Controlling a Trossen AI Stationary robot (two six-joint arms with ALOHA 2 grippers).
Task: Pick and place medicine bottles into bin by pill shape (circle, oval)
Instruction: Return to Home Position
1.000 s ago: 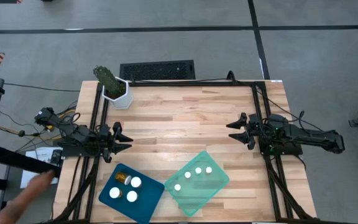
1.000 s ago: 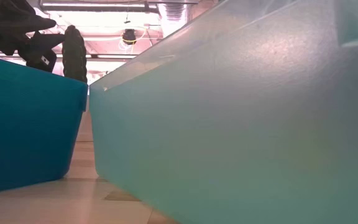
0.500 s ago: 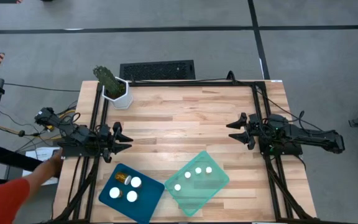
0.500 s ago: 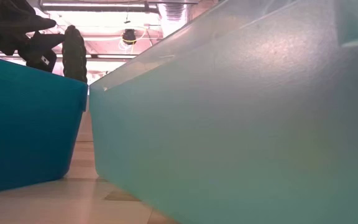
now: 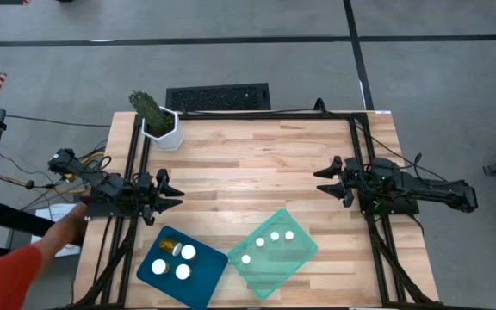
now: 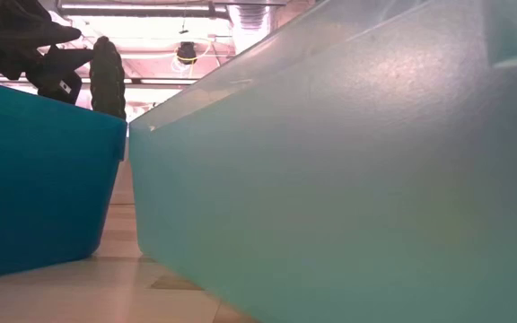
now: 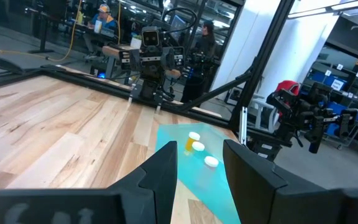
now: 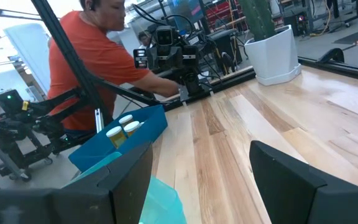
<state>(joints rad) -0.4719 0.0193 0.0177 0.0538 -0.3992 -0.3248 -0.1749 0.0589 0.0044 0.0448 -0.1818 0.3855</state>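
Several medicine bottles (image 5: 179,261), amber with white caps, sit inside a blue bin (image 5: 203,280) at the table's near edge; one shows its amber side. More medicine bottles (image 5: 274,241) stand inside a teal bin (image 5: 295,258) beside it. My left gripper (image 5: 177,193) hovers level at the table's left edge, open, nothing between its fingers. My right gripper (image 5: 319,182) hovers level at the right edge, open and wider, also holding nothing. Each wrist view shows the other arm across the table, with the teal bin (image 7: 185,186) below; the right one also shows the blue bin (image 8: 138,134).
A white pot with a green plant (image 5: 164,129) stands at the far left corner, a black mat (image 5: 218,96) beyond the far edge. A person in an orange sleeve (image 5: 11,271) reaches a hand (image 5: 71,226) toward my left arm's base. Bare wood lies between the grippers.
Both arms have kept still. The person's arm has come in from the lower left, and the hand has moved up to the base of my left arm.
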